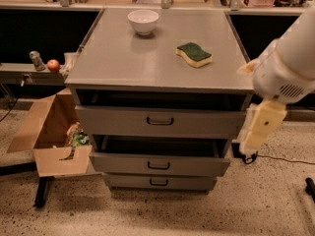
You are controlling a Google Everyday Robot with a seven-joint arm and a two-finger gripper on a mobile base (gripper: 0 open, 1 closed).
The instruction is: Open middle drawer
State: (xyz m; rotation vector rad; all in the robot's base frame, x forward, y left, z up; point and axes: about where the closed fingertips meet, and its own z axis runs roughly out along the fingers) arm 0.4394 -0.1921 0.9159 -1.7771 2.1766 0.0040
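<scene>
A grey three-drawer cabinet [123, 63] stands in the middle of the view. Its middle drawer [197, 164], with a dark handle [158, 165], is pulled out some way, and a dark gap shows above its front. The top drawer [206, 122] is also out a little. The bottom drawer [187, 182] sits further back. My arm comes in from the right. Its cream end part, the gripper [248, 144], hangs beside the cabinet's right edge at the height of the top and middle drawers, apart from both handles.
A white bowl [143, 21] and a green-and-yellow sponge [194, 54] lie on the cabinet top. An open cardboard box [51, 136] with items stands on the floor at the left. A red apple [53, 65] sits on a left shelf. A black cable [275, 157] runs on the floor at the right.
</scene>
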